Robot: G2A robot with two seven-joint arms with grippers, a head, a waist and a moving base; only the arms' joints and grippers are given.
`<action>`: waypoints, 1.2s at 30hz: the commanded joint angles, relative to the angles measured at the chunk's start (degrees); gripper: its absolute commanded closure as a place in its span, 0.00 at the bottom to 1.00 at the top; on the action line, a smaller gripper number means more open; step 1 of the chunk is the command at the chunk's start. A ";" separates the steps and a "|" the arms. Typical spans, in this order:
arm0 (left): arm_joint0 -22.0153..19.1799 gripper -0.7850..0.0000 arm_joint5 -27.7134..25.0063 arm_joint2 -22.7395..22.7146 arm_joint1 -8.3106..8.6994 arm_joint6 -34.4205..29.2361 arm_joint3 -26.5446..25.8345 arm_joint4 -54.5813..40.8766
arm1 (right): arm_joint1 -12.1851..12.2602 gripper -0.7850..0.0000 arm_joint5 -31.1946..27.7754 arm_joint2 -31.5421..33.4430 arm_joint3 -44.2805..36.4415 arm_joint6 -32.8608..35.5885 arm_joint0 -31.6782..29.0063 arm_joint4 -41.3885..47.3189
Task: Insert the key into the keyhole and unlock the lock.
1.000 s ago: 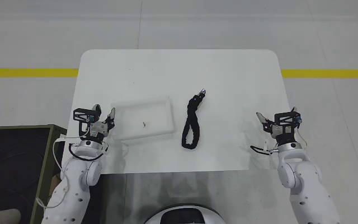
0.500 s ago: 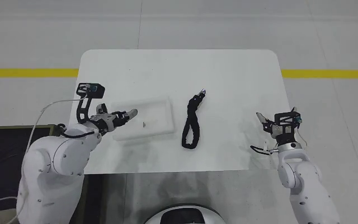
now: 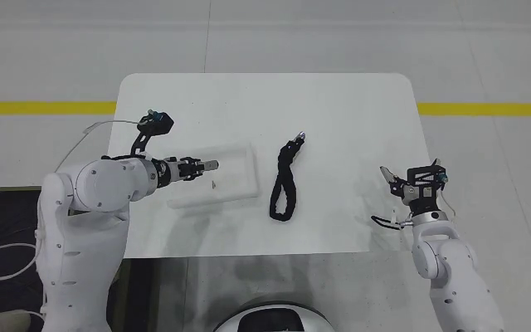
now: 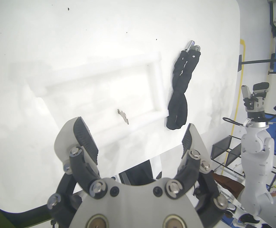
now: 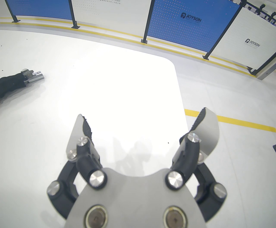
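A small metal key (image 3: 214, 183) (image 4: 123, 116) lies inside a shallow white tray (image 3: 241, 192) (image 4: 157, 86) left of the table's middle. A black fabric-covered cable lock (image 3: 284, 184) (image 4: 180, 95) lies just right of the tray, its silver lock head (image 3: 299, 135) (image 4: 191, 45) (image 5: 34, 75) at the far end. My left gripper (image 3: 202, 166) (image 4: 138, 138) is open above the tray's left part, a short way from the key, holding nothing. My right gripper (image 3: 390, 197) (image 5: 144, 127) is open and empty at the table's right front edge.
The white table (image 3: 348, 108) has bare room between the lock and the right gripper. A yellow floor line (image 3: 50, 107) runs behind the table. Blue and white panels (image 5: 185, 19) stand beyond the far edge.
My left arm has swung from the table's left front corner in over the tray, with its gripper now pointing toward the key. The right arm, key and lock have not moved.
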 commanded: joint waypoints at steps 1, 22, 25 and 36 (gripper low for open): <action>-0.01 0.00 0.01 0.00 0.00 0.00 0.03 -0.05 | 0.00 0.00 0.00 0.00 0.00 0.00 0.00 0.00; -1.99 0.28 5.49 12.00 0.07 5.46 11.35 5.42 | 0.00 0.00 0.00 0.00 0.00 0.00 0.00 0.00; -2.34 0.35 5.38 11.59 0.15 5.35 11.95 5.17 | 0.00 0.00 0.00 0.00 0.00 0.00 0.00 0.00; -2.52 0.45 3.47 10.18 0.87 3.44 13.79 0.89 | 0.00 0.00 0.00 0.00 0.00 0.00 0.00 0.00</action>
